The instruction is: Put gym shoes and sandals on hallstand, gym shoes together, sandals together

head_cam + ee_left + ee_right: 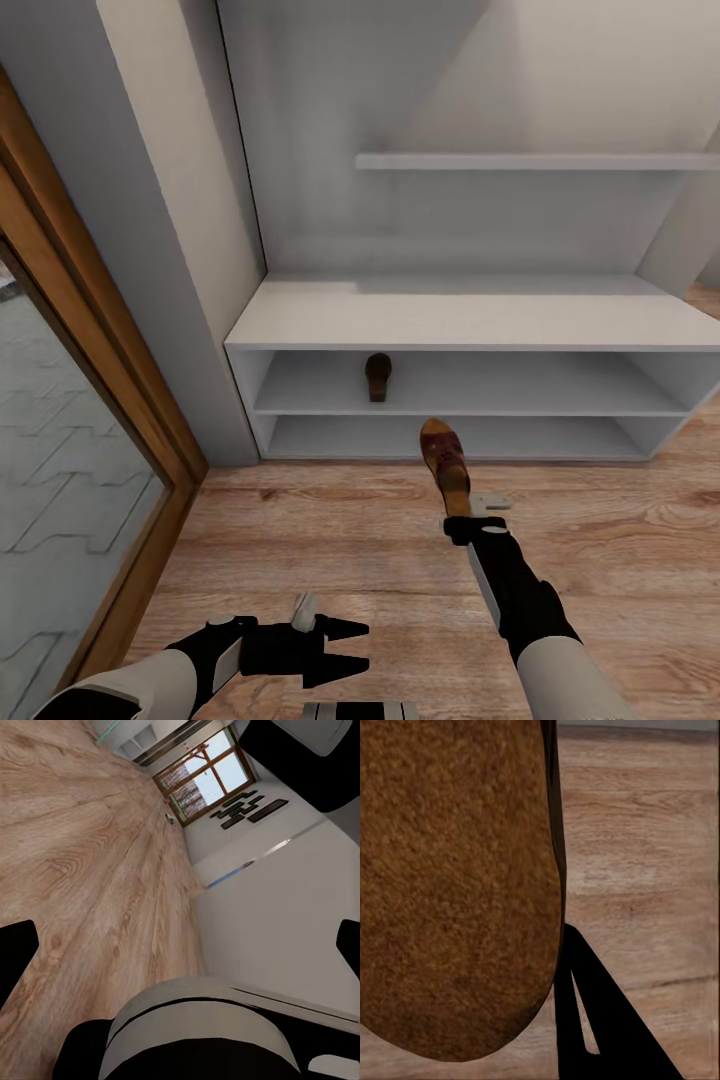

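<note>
at the near edge of the head view the left gripper (350, 645) hangs low over the corridor floor (300, 540), its black jaws spread apart with nothing between them. in the left wrist view the two dark fingertips (16, 956) stand at opposite edges of the picture, wide apart, with wood planks and a pale wall between them and a window far down the corridor.

further out, the right arm reaches forward toward the hallstand (470, 310). its right gripper (462, 515) grips the heel end of a brown sandal (445, 463), which sticks out ahead of the jaws with its toe toward the rack's open front, tan insole facing up. the sandal is clear of the floor and its toe shows just in front of the bottom shelf opening; whether it reaches inside the shelf cannot be told. in the right wrist view the sandal's brown surface (457, 885) is close up beside one black finger (600, 1020), with the plank floor beyond; the jaws are closed on it.

the second sandal (377, 376) is on the rack's upper open shelf level, left of centre, seen end on as a small dark brown shape. the wide bench top of the hallstand is bare grey-white, and a stepped upper shelf (540, 161) juts from the tall back panel above it. to the left a wooden door frame (110, 370) borders a glass pane.
</note>
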Controlling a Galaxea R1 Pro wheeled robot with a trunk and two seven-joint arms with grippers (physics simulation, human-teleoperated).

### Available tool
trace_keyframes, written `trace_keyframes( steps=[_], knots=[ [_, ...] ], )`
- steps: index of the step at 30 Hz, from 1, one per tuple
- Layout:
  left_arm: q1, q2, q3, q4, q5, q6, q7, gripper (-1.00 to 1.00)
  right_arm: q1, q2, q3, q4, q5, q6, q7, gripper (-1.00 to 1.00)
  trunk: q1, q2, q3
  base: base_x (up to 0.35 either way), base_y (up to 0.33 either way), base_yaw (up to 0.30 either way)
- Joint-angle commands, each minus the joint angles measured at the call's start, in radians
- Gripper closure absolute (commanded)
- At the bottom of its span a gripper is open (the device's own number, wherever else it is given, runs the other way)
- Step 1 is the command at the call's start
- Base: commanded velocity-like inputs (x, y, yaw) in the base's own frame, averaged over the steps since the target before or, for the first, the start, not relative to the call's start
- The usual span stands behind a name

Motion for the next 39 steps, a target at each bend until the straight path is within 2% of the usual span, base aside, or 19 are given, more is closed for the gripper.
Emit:
trace_keyframes(
  steps=[1,7,20,39],
  knots=[
    [-0.001,0.0,-0.008,0.001,0.009,-0.01,-0.001,-1.0,-0.003,0.002,-0.002,0.007,0.005,0.006,-0.017,1.0,0.0,0.0,-0.001,0.0,0.0,0.0],
    [-0.001,0.002,-0.007,0.001,0.01,-0.01,-0.002,-1.0,-0.01,0.002,-0.001,0.039,0.005,0.005,-0.048,1.0,0.0,0.0,-0.001,0.0,0.0,0.0],
    [-0.001,0.003,-0.006,-0.003,0.012,-0.009,-0.004,-1.0,-0.012,0.002,-0.002,0.046,0.005,0.004,-0.053,1.0,0.0,0.0,-0.001,0.011,0.0,0.0],
    [-0.001,0.003,-0.007,-0.004,0.013,-0.009,-0.004,-1.0,-0.012,0.002,-0.002,0.046,0.005,0.003,-0.052,1.0,0.0,0.0,-0.001,0.321,0.002,0.0]
  ],
)
